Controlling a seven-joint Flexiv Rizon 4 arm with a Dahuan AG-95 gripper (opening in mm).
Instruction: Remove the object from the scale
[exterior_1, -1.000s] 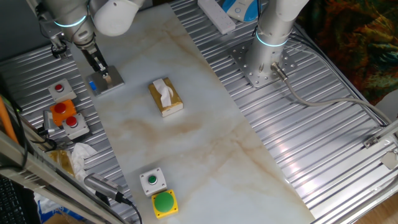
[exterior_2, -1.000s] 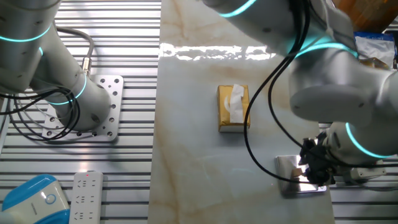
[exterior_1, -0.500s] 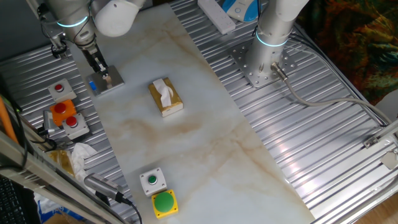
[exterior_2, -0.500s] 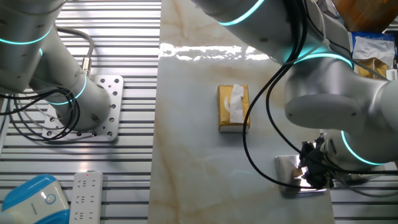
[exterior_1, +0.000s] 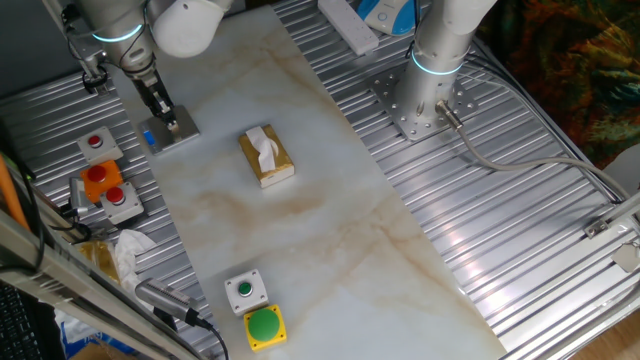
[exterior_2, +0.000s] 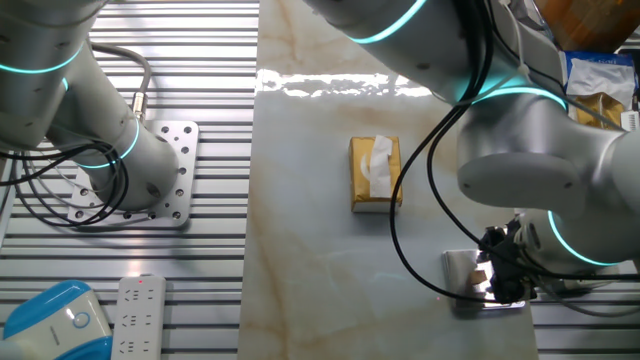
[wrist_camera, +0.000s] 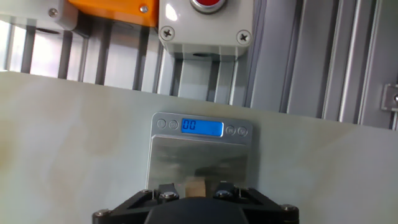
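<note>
The scale (wrist_camera: 199, 152) is a flat grey metal square with a blue display that reads 00; it lies on the marble top and also shows in one fixed view (exterior_1: 178, 131) and in the other fixed view (exterior_2: 466, 270). The object (wrist_camera: 195, 185), a tiny tan block, sits between my fingers at the bottom edge of the hand view, over the platform's middle. My gripper (wrist_camera: 195, 187) stands straight down over the scale (exterior_1: 169, 121) (exterior_2: 498, 283), partly open around the block. The block shows at the fingers in both fixed views.
A gold-brown tissue box (exterior_1: 266, 156) (exterior_2: 375, 173) stands mid-table. Red-button boxes (exterior_1: 110, 190) (wrist_camera: 205, 23) sit just beyond the scale on the ribbed metal. Green-button boxes (exterior_1: 255, 308) sit at the near edge. A second arm's base (exterior_1: 424, 98) (exterior_2: 140, 170) stands opposite.
My gripper has shifted very slightly over the scale; otherwise nothing has visibly moved.
</note>
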